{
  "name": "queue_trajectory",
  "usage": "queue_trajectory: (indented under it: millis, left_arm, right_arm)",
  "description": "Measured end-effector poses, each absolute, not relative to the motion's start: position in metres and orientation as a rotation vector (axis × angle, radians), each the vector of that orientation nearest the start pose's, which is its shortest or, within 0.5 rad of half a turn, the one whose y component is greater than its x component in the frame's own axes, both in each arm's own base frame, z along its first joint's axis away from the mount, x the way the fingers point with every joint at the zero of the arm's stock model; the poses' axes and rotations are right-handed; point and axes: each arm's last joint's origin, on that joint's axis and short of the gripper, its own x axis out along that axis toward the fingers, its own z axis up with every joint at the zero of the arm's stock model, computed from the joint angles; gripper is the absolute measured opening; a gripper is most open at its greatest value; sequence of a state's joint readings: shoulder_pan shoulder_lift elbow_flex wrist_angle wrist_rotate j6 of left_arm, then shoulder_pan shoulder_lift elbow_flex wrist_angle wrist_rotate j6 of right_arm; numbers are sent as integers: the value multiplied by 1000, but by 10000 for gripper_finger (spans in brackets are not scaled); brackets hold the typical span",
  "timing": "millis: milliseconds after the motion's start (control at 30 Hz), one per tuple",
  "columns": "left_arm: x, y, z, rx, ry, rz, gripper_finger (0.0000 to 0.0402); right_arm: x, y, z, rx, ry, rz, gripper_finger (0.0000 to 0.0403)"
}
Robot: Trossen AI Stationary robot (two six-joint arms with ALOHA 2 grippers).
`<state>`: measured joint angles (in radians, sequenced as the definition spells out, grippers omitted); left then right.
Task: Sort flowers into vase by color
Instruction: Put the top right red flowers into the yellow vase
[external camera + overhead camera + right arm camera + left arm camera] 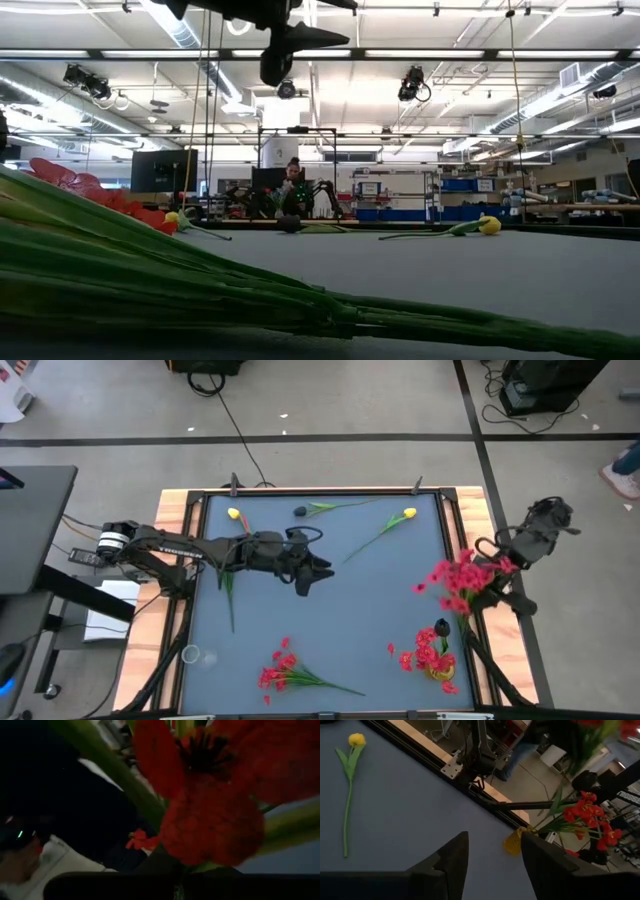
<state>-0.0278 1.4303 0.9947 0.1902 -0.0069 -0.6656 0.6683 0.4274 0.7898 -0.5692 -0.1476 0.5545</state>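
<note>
My left gripper (pixel 318 576) (pixel 492 840) is open and empty, hovering over the table's middle. At the right edge my right gripper (pixel 497 573) is shut on a bunch of red blossoms (pixel 455 575) (pixel 210 820), held clear of the table. A yellow vase (pixel 440 668) (pixel 512 842) stands near the right front corner with red blossoms (pixel 587 812) and a dark bud (pixel 442 628) in it. Another red bunch (pixel 285 670) lies flat by the near edge. Two yellow tulips (pixel 235 515) (pixel 405 516) and a dark bud (pixel 300 511) lie flat near the far edge. My right gripper holds the red bunch by its green stalks (pixel 482 596), close to the blossoms. The blossoms fill the right wrist view and hide the fingers, so the kind of hold does not show. The bunch is lifted clear, its blossoms pointing up.
A small clear glass object (pixel 190 654) stands near the left front corner. A raised dark frame (pixel 320 491) runs round the blue-grey table top. A loose green stalk (pixel 338 506) lies by the far edge. In the low view, the lying bunch's stalks (pixel 200 290) fill the foreground.
</note>
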Motion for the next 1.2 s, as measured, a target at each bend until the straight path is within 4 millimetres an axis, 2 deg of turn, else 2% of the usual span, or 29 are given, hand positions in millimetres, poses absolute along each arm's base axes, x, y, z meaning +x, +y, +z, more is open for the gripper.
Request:
queue_trajectory:
  millis: [133, 367, 600, 700, 833, 1000, 1100, 1200]
  left_arm:
    - [324, -9, 292, -653, 237, 80, 185]
    - [324, -6, 292, -658, 233, 89, 185]
    - [325, -1, 295, -660, 206, 96, 185]
    - [325, 3, 295, -658, 195, 105, 185]
    - [325, 9, 296, -623, 185, 117, 185]
    - [325, 15, 296, -586, 181, 130, 185]
    - [325, 17, 296, -565, 182, 133, 185]
    - [325, 18, 296, -539, 182, 132, 185]
  right_arm:
    - [71, 68, 330, 378, 377, 784, 14]
    - [76, 83, 324, 222, 380, 798, 14]
    - [77, 94, 320, 166, 403, 829, 14]
    - [79, 98, 317, 217, 457, 800, 47]
    - [82, 104, 314, 274, 520, 790, 125]
    - [81, 111, 312, 375, 630, 888, 206]
    - [78, 113, 311, 439, 726, 959, 227]
    - [75, 112, 307, 480, 836, 997, 228]
